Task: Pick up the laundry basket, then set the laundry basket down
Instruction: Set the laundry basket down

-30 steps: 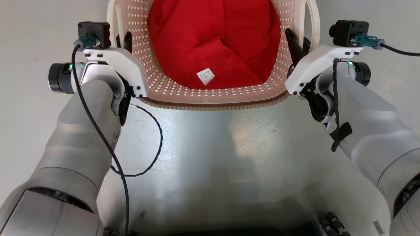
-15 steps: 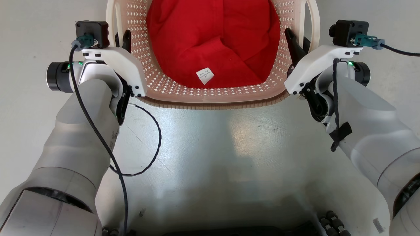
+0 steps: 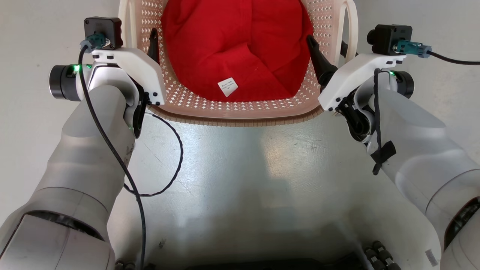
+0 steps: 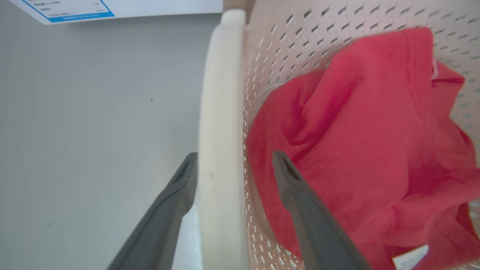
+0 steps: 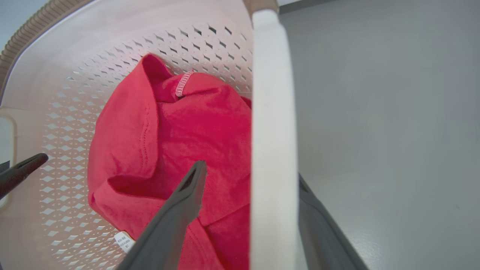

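Foreground: pale glossy floor [image 3: 240,180] and a loose black cable [image 3: 179,150] looping off the left forearm, near the brown ribbed rim of the small cream-white perforated plastic laundry basket [image 3: 232,118], which rests on the floor between the two arms. The left pincer [image 4: 234,155] and right pincer [image 5: 250,172] each stand wide open, gripping nothing, one dark finger outside and one inside a white loop handle [image 4: 221,112]. Judged hazards: a sideways or upward retreat could hook a handle and tip or drag the basket; an inner finger could catch the crumpled red cloth garment [image 3: 240,45]; the cable could catch the rim. The garment's white sewn-in label [image 3: 227,86] carries print too small to read, as does the blue-edged white sheet [image 4: 63,9] farthest off.
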Robot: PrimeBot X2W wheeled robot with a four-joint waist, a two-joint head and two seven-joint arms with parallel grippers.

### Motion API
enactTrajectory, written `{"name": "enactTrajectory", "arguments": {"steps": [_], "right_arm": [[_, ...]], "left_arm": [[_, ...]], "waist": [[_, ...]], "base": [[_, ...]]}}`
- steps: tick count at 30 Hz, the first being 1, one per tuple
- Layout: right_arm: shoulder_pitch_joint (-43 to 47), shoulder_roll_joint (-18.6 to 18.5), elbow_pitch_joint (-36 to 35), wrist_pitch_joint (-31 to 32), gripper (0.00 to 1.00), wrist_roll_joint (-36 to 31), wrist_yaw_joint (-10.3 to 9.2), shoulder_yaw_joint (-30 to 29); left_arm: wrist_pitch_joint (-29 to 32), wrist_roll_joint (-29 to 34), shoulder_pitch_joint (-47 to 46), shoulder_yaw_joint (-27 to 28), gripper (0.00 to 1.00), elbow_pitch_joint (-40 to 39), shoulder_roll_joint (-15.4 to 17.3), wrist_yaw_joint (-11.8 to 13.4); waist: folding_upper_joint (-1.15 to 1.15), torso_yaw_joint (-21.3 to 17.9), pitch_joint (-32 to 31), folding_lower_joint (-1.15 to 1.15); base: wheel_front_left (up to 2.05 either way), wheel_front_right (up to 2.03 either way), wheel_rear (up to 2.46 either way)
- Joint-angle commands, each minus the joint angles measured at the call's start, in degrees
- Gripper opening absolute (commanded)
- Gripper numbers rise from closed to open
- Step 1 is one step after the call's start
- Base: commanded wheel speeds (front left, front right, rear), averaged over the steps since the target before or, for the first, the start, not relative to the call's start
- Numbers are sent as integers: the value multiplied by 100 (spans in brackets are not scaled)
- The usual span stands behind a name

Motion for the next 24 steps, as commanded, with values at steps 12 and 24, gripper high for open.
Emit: {"name": "enactTrajectory", "arguments": {"steps": [12,24], "right_arm": [[281,113,149,-29,100,101,42,23],[337,128,300,-29,100,146,42,51]], "left_arm": [[9,-68,122,29,100,-16,210,44],[59,-159,230,8,100,-11,215,48]], "waist": [[0,-37,-103,0],[0,-43,-330,0]], "base": [[0,0,0],[0,0,0]]}}
